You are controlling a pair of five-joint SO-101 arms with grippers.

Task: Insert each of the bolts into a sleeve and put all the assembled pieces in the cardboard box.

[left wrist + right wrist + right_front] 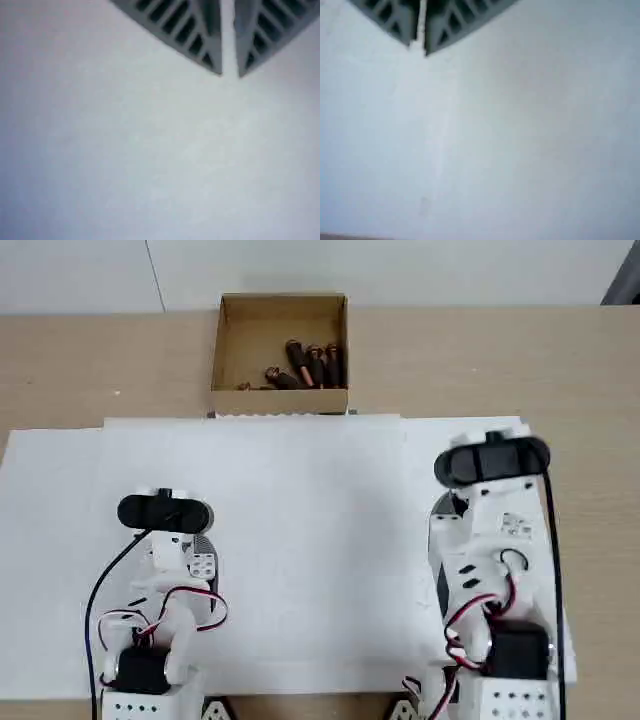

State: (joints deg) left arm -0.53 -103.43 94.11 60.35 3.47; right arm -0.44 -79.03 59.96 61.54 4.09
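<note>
The left tool [229, 74] has its jaws drawn in to a thin slit with nothing between them, hanging just above the white sheet [150, 160]. The right tool [420, 47] is the same, narrow and holding nothing over the sheet. Further out, the high view has both arms [165, 570] folded back at the near edge of the sheet. At the far edge of the sheet stands the cardboard box [283, 398] on the bench [100, 360], with a cluster of dark, coppery pieces [305, 365] lying inside, toward one side. By this I judge the task done or all but done, though the pieces are too small to tell whether each bolt sits in a sleeve. The wrist views give the jaw gaps close up, and the high view supplies the box, its contents and the arms' posture.
</note>
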